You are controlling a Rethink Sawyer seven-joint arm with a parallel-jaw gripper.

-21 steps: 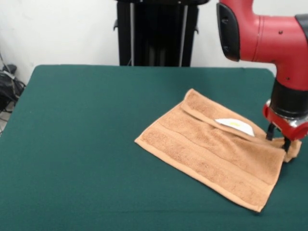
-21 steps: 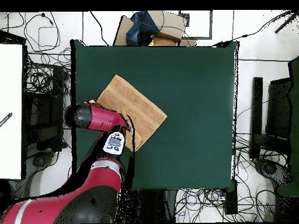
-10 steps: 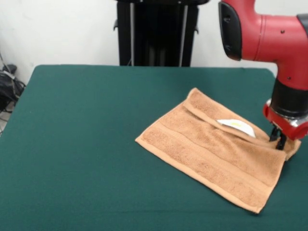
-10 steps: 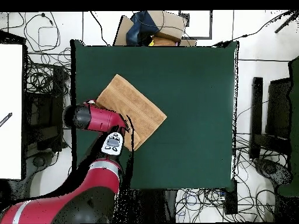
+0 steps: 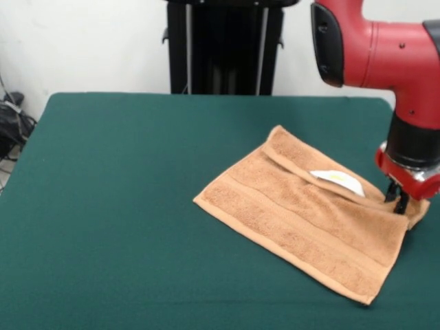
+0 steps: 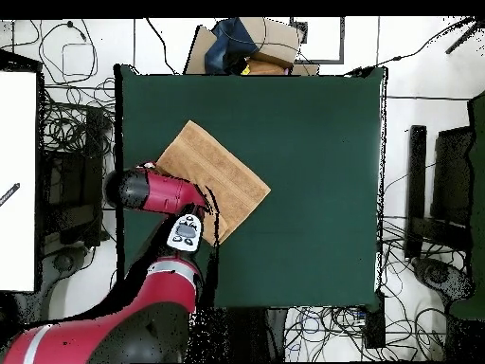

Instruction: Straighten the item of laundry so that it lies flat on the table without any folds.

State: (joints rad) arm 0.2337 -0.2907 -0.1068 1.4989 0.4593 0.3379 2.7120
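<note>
The gripper [image 5: 397, 201] is down on the right corner of the towel [image 5: 302, 213], and its 2 tips are pressed close together on the cloth there. The towel lies on the green table [image 5: 117, 206] and spreads out from the gripper toward the middle of the table. 1 long edge is folded over, right beside the gripper. A small white label [image 5: 337, 180] sits on that fold, near the gripper.
</note>
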